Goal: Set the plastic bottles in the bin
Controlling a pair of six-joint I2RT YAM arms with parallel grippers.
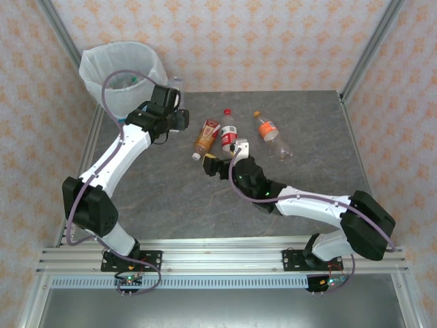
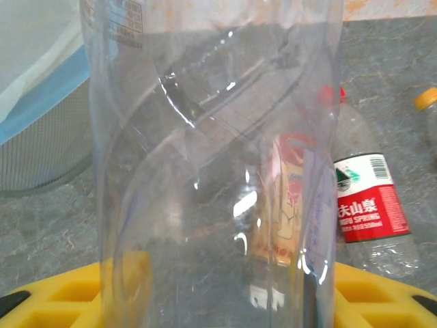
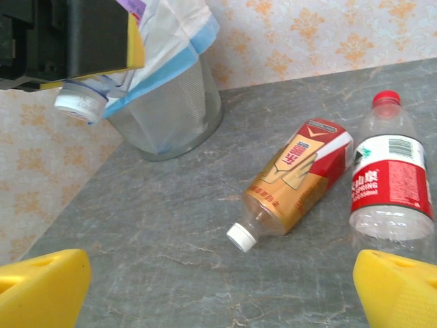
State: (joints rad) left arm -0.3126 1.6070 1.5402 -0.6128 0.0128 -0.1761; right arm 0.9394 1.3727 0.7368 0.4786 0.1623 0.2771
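While the left gripper (image 1: 172,113) clamps a clear plastic bottle with a white cap (image 2: 218,171) between its yellow pads, that bottle hangs just beside the round translucent grey bin lined with a white, blue-edged bag (image 1: 123,65), at the bin's four o'clock. The bin stands at the eleven o'clock corner of a grey marbled tabletop (image 1: 171,205), walled by peach floral wallpaper (image 1: 273,41) and aluminium posts.

Four bottles are in view: the held one and three lying on the table toward twelve o'clock. Left to right, these are a bottle wrapped in a red-and-gold label (image 1: 205,137), just beside it a clear bottle with a red label and red cap (image 1: 228,131), and, apart at their three o'clock, a clear bottle with an orange cap (image 1: 273,135).

The right gripper (image 1: 220,164) hovers at six o'clock of the first two, its yellow fingers spread wide apart. The left gripper and its bottle stand between the lying bottles and the bin.
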